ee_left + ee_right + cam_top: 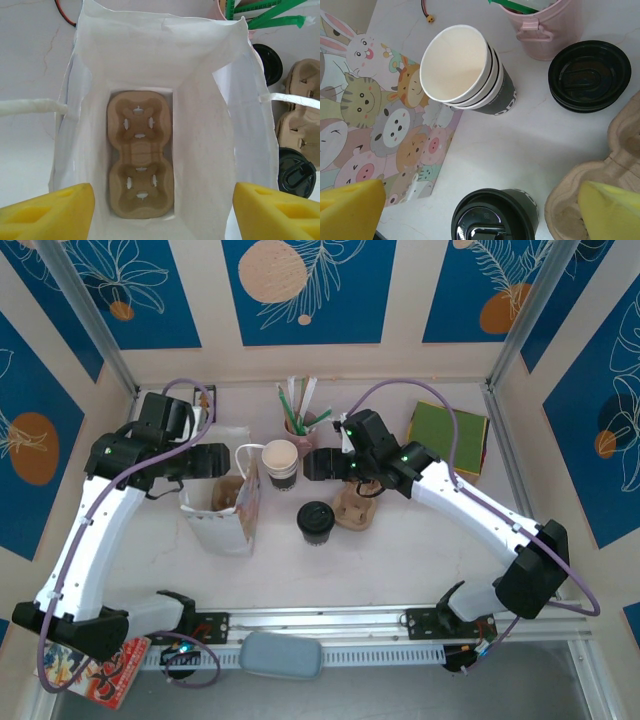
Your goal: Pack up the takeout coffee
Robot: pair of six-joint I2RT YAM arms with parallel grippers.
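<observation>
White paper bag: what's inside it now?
A brown moulded-pulp two-cup carrier lies flat on the bottom of the white paper bag, both wells empty. Anything beneath it is covered.

White paper bag [200,100], matt and lightly creased; inside it, a rough, fibrous moulded-pulp carrier [141,152]. Right of the bag, takeout coffee [492,217]: paper cup, glossy black plastic lid. Stacked paper cups [465,75] smooth, matt. Table [530,145] smooth, marble-veined.
</observation>
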